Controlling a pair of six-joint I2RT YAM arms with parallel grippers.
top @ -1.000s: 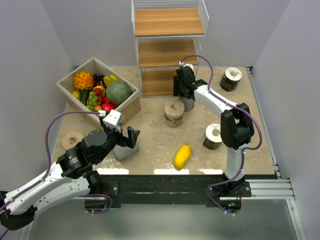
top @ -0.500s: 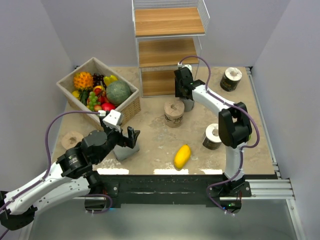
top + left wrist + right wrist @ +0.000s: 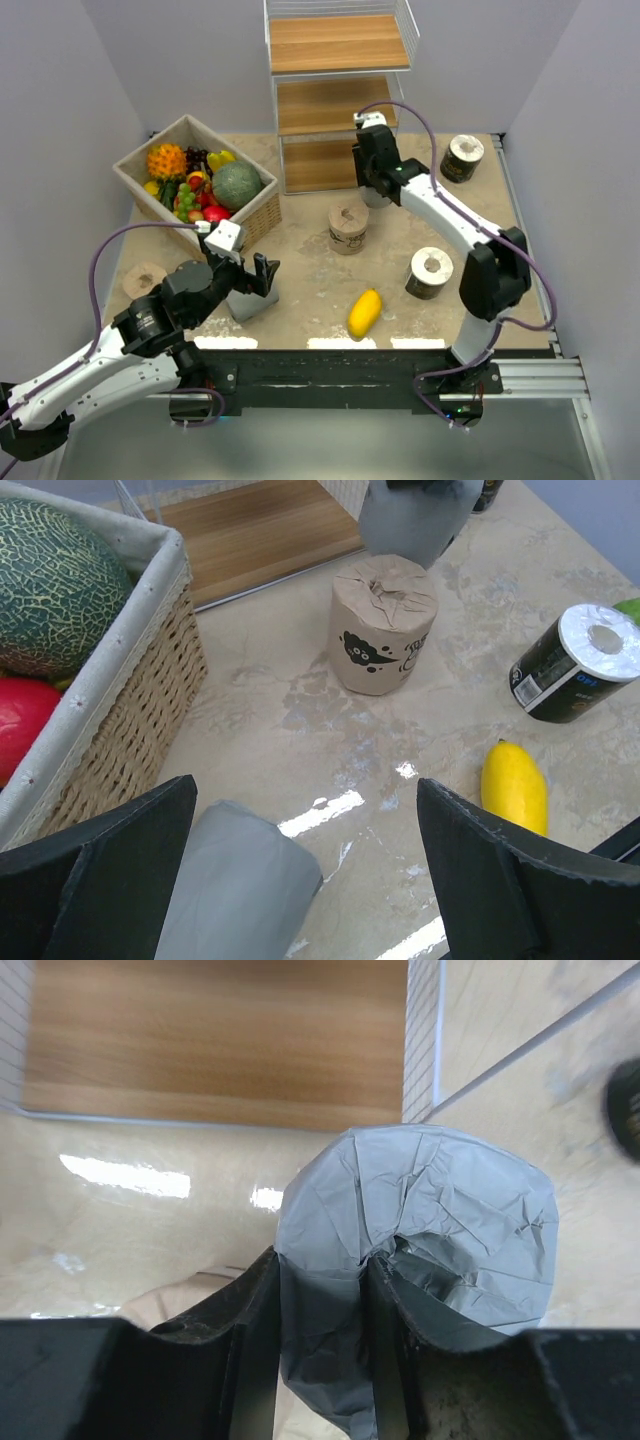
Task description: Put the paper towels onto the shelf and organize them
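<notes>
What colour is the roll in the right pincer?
Grey paper towel roll; best in right wrist view.

Six paper towels [image 3: 427,273]: two grey rolls [image 3: 235,885], two tan rolls [image 3: 348,228], two dark-wrapped rolls [image 3: 462,158]; one mango [image 3: 365,312], one basket [image 3: 120,730], one shelf [image 3: 335,45].

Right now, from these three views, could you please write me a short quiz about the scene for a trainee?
1. True or false: the right claw is shut on a grey roll.
2. How many dark-wrapped rolls stand on the table? A one, B two, C three.
3. Which claw stands open over the other grey roll?
Key: 1 true; 2 B; 3 the left claw.
</notes>
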